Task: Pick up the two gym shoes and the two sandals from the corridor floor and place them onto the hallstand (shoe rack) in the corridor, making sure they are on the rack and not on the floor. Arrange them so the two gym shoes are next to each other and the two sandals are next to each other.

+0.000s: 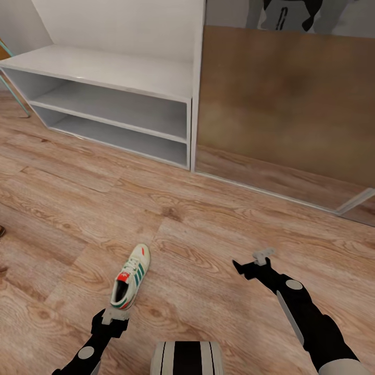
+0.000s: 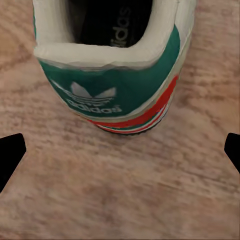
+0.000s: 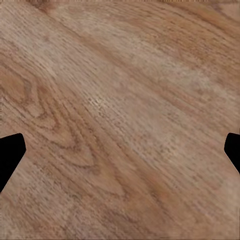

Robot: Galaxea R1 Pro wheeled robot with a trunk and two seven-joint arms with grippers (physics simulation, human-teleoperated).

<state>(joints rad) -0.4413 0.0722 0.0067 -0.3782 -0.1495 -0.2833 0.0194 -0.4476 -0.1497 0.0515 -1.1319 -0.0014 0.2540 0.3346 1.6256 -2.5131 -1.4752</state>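
One gym shoe (image 1: 131,276), cream with green stripes and a red-orange tongue label, lies on the corridor floor (image 1: 78,208) with its toe toward the hallstand (image 1: 114,73). My left gripper (image 1: 110,317) sits open just behind the shoe's heel, apart from it. In the left wrist view the green heel tab (image 2: 115,90) fills the far side, ahead of the open left gripper (image 2: 120,155). My right gripper (image 1: 255,263) hovers open over bare planks to the right of the shoe, and the right wrist view shows the right gripper (image 3: 120,155) above wood floor (image 3: 120,100). The sandals are out of view.
The hallstand's bench top and its two open shelves (image 1: 120,112) hold nothing. A tall brown glossy panel (image 1: 281,104) stands right of it. A teal pole (image 1: 5,52) leans at the far left. A dark brown sliver (image 1: 1,230) shows at the left edge, too small to identify.
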